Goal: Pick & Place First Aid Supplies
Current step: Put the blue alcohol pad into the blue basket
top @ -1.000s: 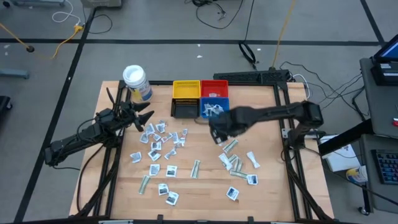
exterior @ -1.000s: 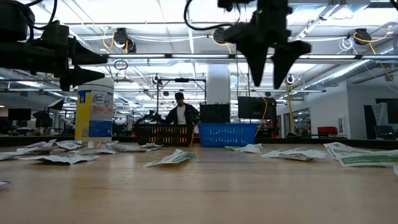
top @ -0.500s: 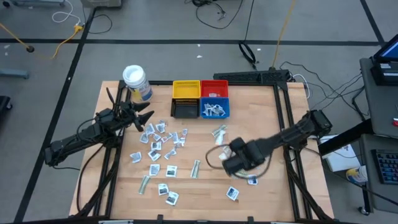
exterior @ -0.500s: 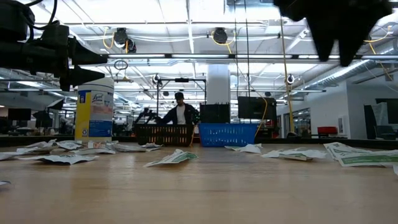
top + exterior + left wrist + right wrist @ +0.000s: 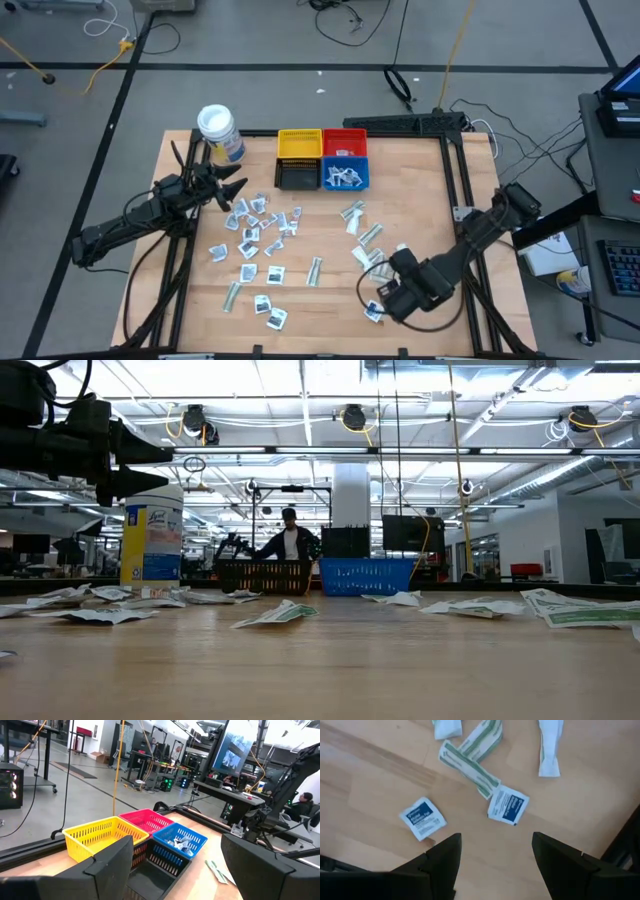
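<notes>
Several small white first aid packets [image 5: 256,226] lie flat and scattered on the wooden table [image 5: 320,300]; more lie in the blue bin [image 5: 345,177]. My right gripper [image 5: 396,296] hangs open, pointing down, above the near-right part of the table. In its wrist view its fingers [image 5: 495,860] stand over bare wood just short of two squarish blue-marked packets [image 5: 422,818] [image 5: 508,805] and some long green-striped strips [image 5: 469,762]. My left gripper [image 5: 226,190] waits open and level at the table's left, facing the bins [image 5: 180,838].
Yellow [image 5: 299,145], red [image 5: 345,142], black [image 5: 296,176] and blue bins stand in a block at the table's far middle. A white-lidded round jar [image 5: 219,131] stands at the far left. A person [image 5: 290,540] is in the room beyond the table.
My right gripper has swung from beside the blue bin toward the table's near edge and right, past the right-hand packets, staying high and pointing down with its fingers apart. It has left the low view. No packet has moved.
</notes>
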